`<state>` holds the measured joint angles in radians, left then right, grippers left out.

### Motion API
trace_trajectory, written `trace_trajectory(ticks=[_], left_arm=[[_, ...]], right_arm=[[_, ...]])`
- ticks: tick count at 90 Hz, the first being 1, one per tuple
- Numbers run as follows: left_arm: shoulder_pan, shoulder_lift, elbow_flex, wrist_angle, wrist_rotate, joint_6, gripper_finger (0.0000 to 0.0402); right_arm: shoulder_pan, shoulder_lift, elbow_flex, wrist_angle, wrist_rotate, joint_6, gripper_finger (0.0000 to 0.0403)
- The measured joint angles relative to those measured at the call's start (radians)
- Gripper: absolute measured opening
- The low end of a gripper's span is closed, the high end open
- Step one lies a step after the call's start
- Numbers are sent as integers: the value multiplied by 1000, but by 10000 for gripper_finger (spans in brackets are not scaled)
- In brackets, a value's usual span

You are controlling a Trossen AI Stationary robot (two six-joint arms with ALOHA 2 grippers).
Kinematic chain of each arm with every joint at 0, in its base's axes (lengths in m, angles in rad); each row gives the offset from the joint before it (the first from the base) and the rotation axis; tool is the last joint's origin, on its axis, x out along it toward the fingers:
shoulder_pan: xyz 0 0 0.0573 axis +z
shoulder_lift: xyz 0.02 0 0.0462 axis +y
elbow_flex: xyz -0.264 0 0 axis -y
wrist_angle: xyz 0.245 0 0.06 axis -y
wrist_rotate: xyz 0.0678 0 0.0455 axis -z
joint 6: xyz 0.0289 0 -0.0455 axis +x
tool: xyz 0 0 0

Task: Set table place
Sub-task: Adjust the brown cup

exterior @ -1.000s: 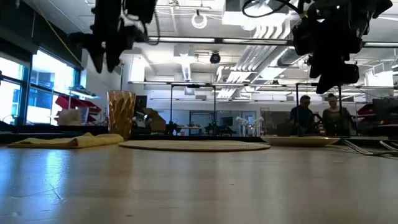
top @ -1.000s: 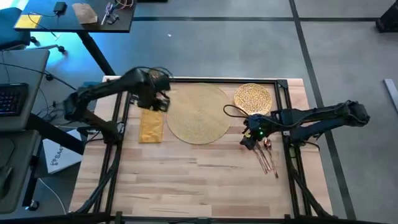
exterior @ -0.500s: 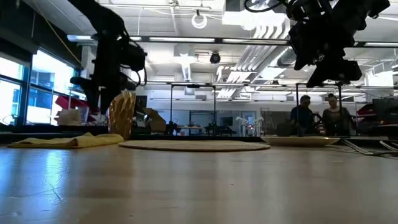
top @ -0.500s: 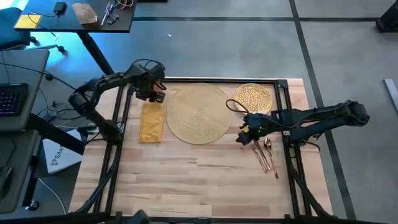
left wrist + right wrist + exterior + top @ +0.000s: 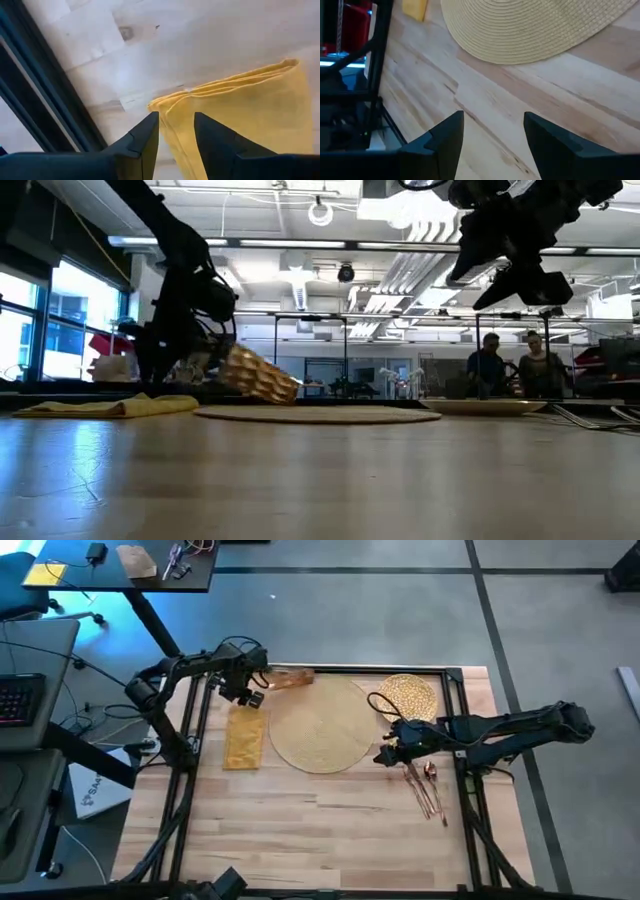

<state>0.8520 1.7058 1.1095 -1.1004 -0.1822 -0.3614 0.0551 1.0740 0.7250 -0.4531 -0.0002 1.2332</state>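
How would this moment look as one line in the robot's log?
cup: tipped over by mat | left claw: open, over napkin | right claw: open, empty

Off-table items, high view: dark desk (image 5: 120, 570) at upper left, carrying a tan paper bag (image 5: 135, 558), a yellow pad (image 5: 45, 572) and a small black device (image 5: 96, 553). Keyboard (image 5: 20, 700) on a grey desk at left edge. Low view: two people (image 5: 510, 365) seated far back, round ceiling lamp (image 5: 320, 212) overhead, windows (image 5: 60, 320) at left.
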Motion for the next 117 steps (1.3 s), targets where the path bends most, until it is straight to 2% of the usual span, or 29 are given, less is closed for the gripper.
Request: trace_trajectory(ticks=[10, 21, 35, 44, 56, 62, 73, 83, 93, 106, 117], left_arm=[[-8, -15, 0, 0, 3, 8, 108], [-33, -60, 0, 4, 64, 34, 108], [-143, -163, -2, 47, 150, 48, 108], [-242, -241, -52, 147, 174, -3, 109], [-316, -288, -160, 383, 288, -176, 125], [-334, -284, -213, 525, 325, -266, 145], [-353, -255, -274, 772, 327, -392, 187], [-362, -212, -278, 860, 268, -474, 211], [-373, -161, -278, 922, 222, -527, 215], [-395, -86, -278, 1088, 248, -569, 210], [-404, -37, -278, 1160, 233, -661, 195]], right_arm=[[0, 0, 0, 5, 1, -2, 193], [0, 0, 0, 4, 5, -10, 193], [0, 0, 0, 4, 5, -10, 193], [0, 0, 0, 4, 4, -10, 193], [0, 0, 0, 4, 3, -10, 193], [0, 0, 0, 4, 1, -10, 193], [0, 0, 0, 3, 1, -10, 193], [0, 0, 0, 3, 1, -10, 193], [0, 0, 0, 4, 1, -8, 193], [0, 0, 0, 4, -12, -2, 193], [0, 0, 0, 4, -25, 3, 193]])
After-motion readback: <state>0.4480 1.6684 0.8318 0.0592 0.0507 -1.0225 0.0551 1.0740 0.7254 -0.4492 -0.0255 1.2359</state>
